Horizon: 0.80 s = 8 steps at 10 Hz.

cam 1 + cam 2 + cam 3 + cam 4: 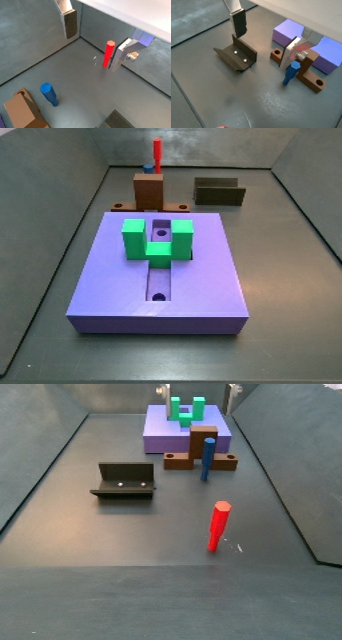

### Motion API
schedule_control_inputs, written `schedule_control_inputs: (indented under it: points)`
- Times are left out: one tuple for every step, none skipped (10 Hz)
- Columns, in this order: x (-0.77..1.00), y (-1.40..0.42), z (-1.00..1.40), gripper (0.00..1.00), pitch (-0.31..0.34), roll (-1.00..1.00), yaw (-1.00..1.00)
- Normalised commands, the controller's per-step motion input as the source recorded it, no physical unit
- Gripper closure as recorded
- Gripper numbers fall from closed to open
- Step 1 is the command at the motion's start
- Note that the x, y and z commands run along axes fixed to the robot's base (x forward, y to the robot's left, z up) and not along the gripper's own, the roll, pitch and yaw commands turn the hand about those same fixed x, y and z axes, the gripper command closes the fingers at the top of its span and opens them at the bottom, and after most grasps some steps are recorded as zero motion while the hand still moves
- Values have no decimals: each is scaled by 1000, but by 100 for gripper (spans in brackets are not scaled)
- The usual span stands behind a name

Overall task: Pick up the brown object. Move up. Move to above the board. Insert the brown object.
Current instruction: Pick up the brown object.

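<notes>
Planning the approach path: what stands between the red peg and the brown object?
The blue peg, upright beside the brown object, as a side view shows; the rest is bare floor. The tool, in a wrist view, is clear of both.

— What colours sit around the board (201,288)?
— The board is lavender-purple, with a bright green U-shaped block (158,238) on top. Behind it, the brown object (148,190) is plain brown, and a red peg (156,155) rises beyond that.
— And the gripper (237,20)?
— Silver fingers with dark pads. The fixture (124,480) is dark grey; beside the brown object stands a blue peg (209,460).
</notes>
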Motion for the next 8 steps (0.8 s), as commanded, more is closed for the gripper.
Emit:
schedule_control_inputs:
  points:
    - [-114, -560, -303, 0, -54, -186, 211]
    - [-260, -760, -223, 0, -43, -86, 143]
    - [-291, -751, -309, 0, -69, -50, 51]
    - [-243, -723, -337, 0, -80, -37, 0]
    - [-217, -746, -291, 0, -93, 0, -20]
    - [-166, -689, -349, 0, -131, 0, -294]
    - [-114, -623, -320, 0, -153, 0, -360]
    - [-63, -531, -277, 0, -171, -41, -317]
